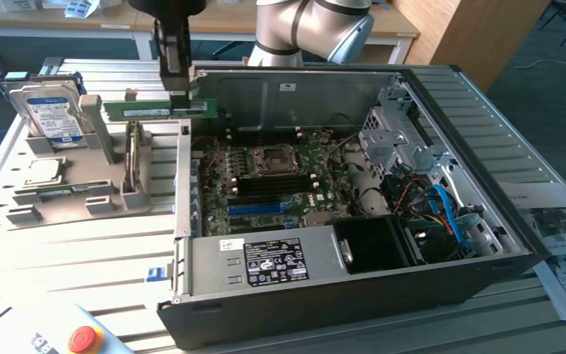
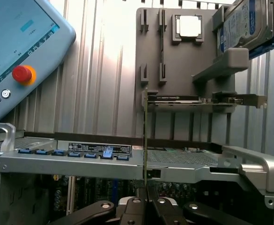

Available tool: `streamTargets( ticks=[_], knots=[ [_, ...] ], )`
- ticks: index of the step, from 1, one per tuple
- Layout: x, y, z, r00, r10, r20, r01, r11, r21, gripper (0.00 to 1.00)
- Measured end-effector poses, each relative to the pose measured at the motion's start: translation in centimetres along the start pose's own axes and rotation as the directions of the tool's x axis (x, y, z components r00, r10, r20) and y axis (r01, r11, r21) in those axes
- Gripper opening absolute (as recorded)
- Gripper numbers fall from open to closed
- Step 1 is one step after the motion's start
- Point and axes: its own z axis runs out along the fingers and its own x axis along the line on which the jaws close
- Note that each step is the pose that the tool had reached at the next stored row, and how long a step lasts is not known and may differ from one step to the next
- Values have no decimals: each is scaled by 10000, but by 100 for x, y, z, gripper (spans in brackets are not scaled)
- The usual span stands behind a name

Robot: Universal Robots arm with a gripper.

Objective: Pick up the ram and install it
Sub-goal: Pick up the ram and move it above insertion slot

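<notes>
Edge-on ram (image 2: 145, 140) between tight jaws

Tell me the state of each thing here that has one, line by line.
memory stick: held in the air, long side level
hand: shut on the memory stick
hard drive: upright in the tray
processor chip: flat on the tray
computer case: open, side panel off

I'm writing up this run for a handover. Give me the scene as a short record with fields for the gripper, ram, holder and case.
gripper: gripper shut on the ram
ram: ram held level in the air, over the case wall on the exterior view's left; not yet seated
holder: grey holder carries the hard drive and processor chip
case: computer case open, motherboard exposed
</notes>
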Motion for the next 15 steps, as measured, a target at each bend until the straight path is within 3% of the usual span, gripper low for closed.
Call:
streamTargets(
  ticks=[15],
  knots=[
    [39, -517, -15, 10000, 2, 2, -2, 10000, -42, 12]
  ],
)
